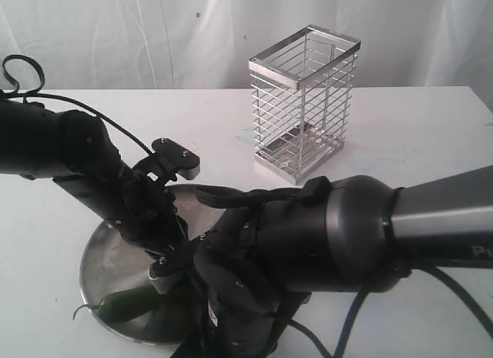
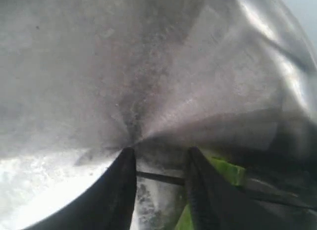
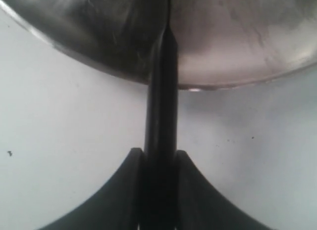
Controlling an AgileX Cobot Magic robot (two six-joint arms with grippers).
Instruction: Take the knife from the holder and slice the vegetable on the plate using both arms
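Fingers (image 3: 124, 190) of the right gripper (image 3: 159, 153) are clamped tight on the black handle of the knife (image 3: 161, 91), one on each side with no gap. The knife runs straight out from them, across a strip of bare desk (image 1: 400, 135) and over the raised rim of the plate (image 3: 237, 42), its thin edge above the steel. The left gripper (image 2: 160, 151) is down inside the plate with its two dark fingers set a moderate way apart, and plate surface shows between the tips. The green vegetable (image 2: 228, 171) shows just past one finger and low in the gap, but I cannot tell whether the fingers press on it. From across the room, the vegetable lies along the plate's near rim, its thin stem curling out over the edge to the left. The left arm (image 1: 62, 150) and right arm (image 1: 347, 235) crowd together over the plate, which sits on the desk's left half toward the near edge. The holder (image 1: 304, 104) stands upright well apart, toward the desk's back edge.
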